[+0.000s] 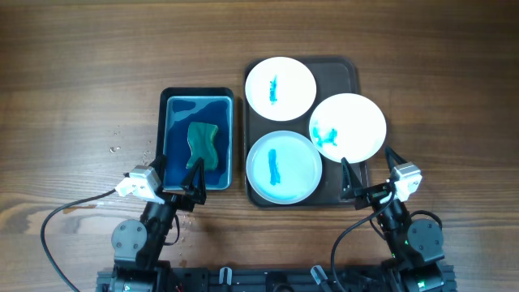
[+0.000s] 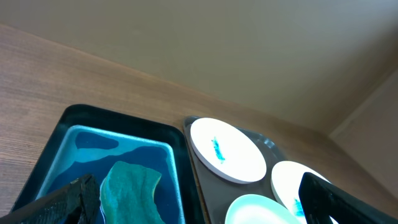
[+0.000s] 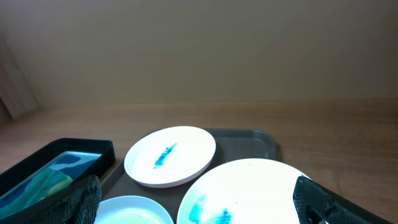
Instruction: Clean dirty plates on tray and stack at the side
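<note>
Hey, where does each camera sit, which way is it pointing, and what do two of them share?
Overhead: fixed above the table, looking straight down on the tub, tray and smeared plates; left arm and right arm show at the bottom.
Left wrist: low at the tub's near edge, facing forward over the sponge toward the tray; left fingers frame the lower corners.
Right wrist: low at the tray's near edge, facing forward across the plates; right fingers frame the lower corners.
Shared: both wrist views catch the far plate.
</note>
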